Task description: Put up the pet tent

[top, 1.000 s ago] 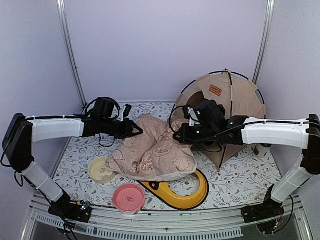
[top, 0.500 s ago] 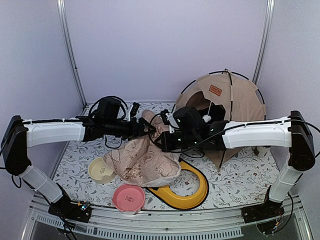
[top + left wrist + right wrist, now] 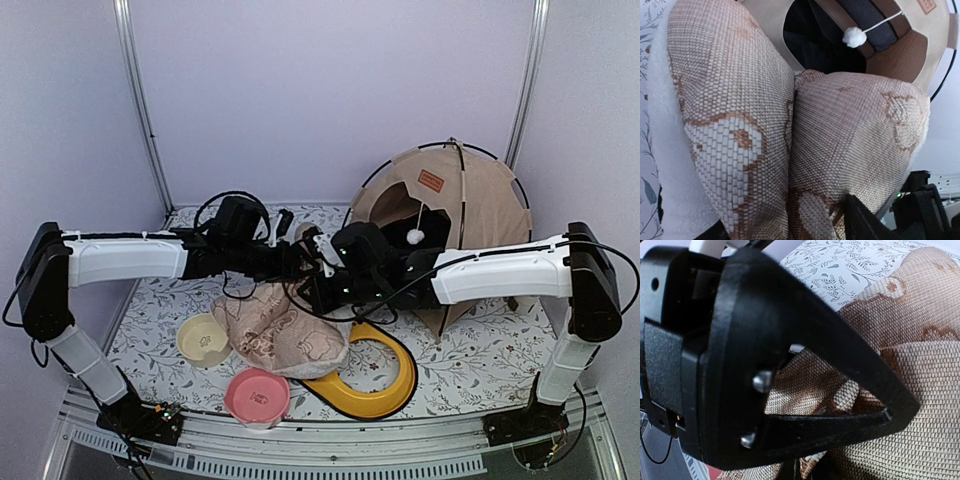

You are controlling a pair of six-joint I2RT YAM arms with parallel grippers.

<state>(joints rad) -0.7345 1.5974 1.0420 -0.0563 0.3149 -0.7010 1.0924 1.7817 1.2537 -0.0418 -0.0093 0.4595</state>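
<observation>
Beige fabric pet tent with thin black poles (image 3: 480, 195) stood upright at the far right corner of the floral worktop (image 3: 480, 350). Tan floral-patterned pillow (image 3: 285, 335) hung bunched mid-worktop between both arms. Right fingers (image 3: 840, 355) were pinched closed on pillow fabric. Left fingers (image 3: 288, 262) were against the pillow; open or gripping, could not tell.

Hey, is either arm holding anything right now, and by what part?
The right gripper pinches a fold of the pillow at its raised end. The pillow sits inside the left gripper; whether it grips cannot be told.
</observation>
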